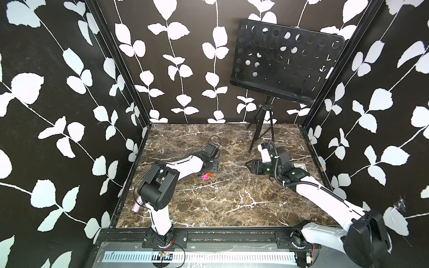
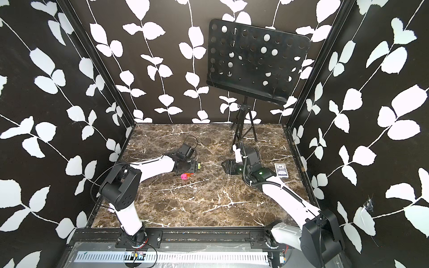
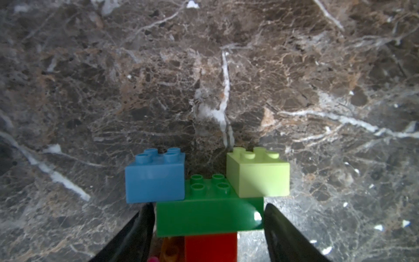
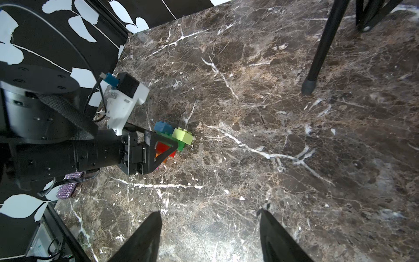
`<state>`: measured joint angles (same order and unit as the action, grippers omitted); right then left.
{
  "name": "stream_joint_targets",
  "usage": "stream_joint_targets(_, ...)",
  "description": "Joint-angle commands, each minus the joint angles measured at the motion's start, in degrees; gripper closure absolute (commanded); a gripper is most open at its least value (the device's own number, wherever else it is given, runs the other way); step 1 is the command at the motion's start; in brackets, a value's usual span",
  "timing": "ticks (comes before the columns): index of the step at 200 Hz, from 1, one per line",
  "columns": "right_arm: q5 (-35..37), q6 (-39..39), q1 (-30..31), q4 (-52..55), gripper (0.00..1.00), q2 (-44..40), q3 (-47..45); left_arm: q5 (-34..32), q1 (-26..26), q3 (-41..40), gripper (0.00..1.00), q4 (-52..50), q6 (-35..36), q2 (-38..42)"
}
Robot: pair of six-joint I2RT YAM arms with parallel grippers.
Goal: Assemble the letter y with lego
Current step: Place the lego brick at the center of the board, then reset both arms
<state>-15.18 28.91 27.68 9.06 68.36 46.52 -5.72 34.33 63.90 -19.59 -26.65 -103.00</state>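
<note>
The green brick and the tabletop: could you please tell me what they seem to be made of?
The green brick: likely moulded plastic, glossy; a bright glint on its side, crisp round studs. The tabletop: looks like polished brown marble with white veins, possibly a printed laminate.

The left arm [image 1: 185, 166] and right arm [image 1: 325, 195] share one build: smooth white shell links between bulky black joint housings [image 1: 155, 188] whose faces are dotted with small round holes. A thin black cable [image 1: 214, 139] loops at the left wrist. A ribbed black conduit [image 1: 310, 183] follows the right arm, cinched by white ties. A small green light [image 2: 261, 172] glows on the right wrist. The left camera mount [image 4: 127, 99] is white with a blue connector. The left gripper [image 4: 173, 145] has black, open-triangle fingers; the right gripper [image 4: 208, 211] shows tapered black ones. Silver screws stud the black base plates [image 1: 183, 239], beside red and black wires [image 1: 170, 244].
</note>
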Motion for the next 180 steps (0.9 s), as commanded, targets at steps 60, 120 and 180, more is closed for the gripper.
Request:
stream_joint_targets(60, 7.6, -7.8, -14.4, -5.1, 0.01, 0.1, -3.3, -1.7, -6.4, -2.0, 0.01, 2.2, 12.3, 13.7)
stream_joint_targets(120, 19.5, -20.6, -26.3, -13.3, 0.01, -3.2, -12.9, -2.5, -24.1, -18.3, 0.01, 19.7, 28.1, 23.7)
stream_joint_targets(180, 19.9, -28.0, -29.0, -35.8, 0.01, 8.2, -20.1, 2.0, -30.3, -35.9, 0.01, 55.0, 35.1, 20.8)
